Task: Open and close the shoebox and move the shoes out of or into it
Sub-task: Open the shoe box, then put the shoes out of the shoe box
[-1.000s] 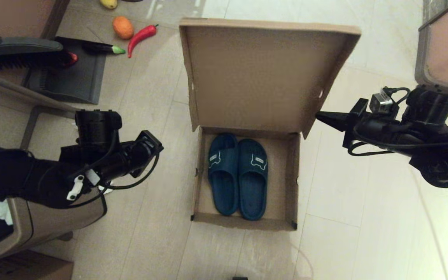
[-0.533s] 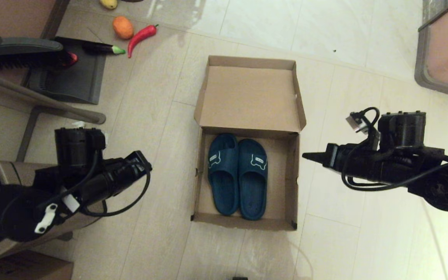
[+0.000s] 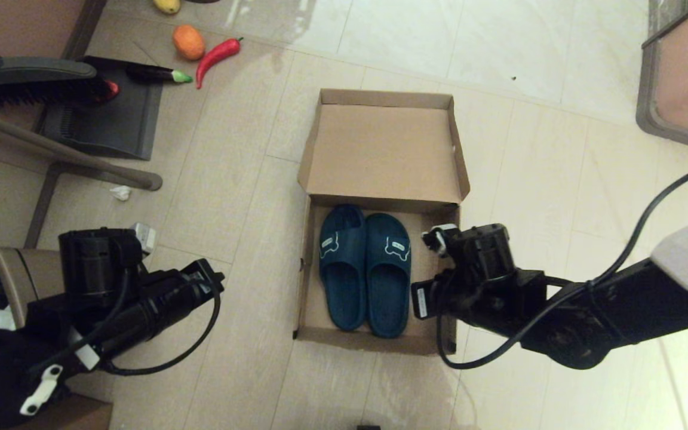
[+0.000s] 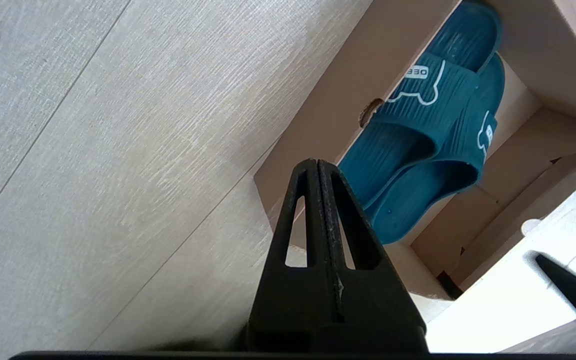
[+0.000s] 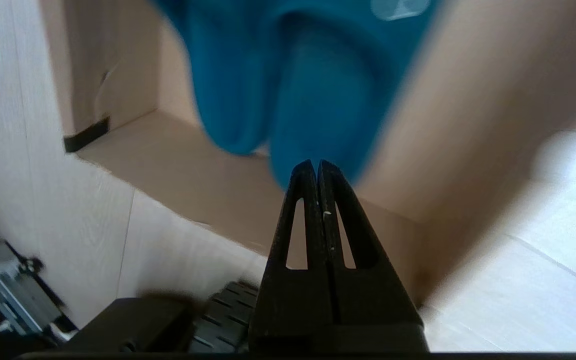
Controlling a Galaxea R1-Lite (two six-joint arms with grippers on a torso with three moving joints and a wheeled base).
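The brown cardboard shoebox lies open on the floor, its lid folded flat away from me. Both teal-blue shoes lie side by side inside, toes toward the lid. My right gripper is shut and empty, held over the box's right wall near the heel of the right shoe. Its wrist covers that wall. My left gripper is shut and empty, low at the left of the box, apart from it. The shoes show beyond it.
A brown trash bin and a darker cardboard box sit under my left arm. A dustpan, brush, toy orange, chili and eggplant lie far left. A furniture corner stands far right.
The lid dropped from upright to flat on the floor. My right arm swung in and down to the box's right wall. My left arm drew back toward me.
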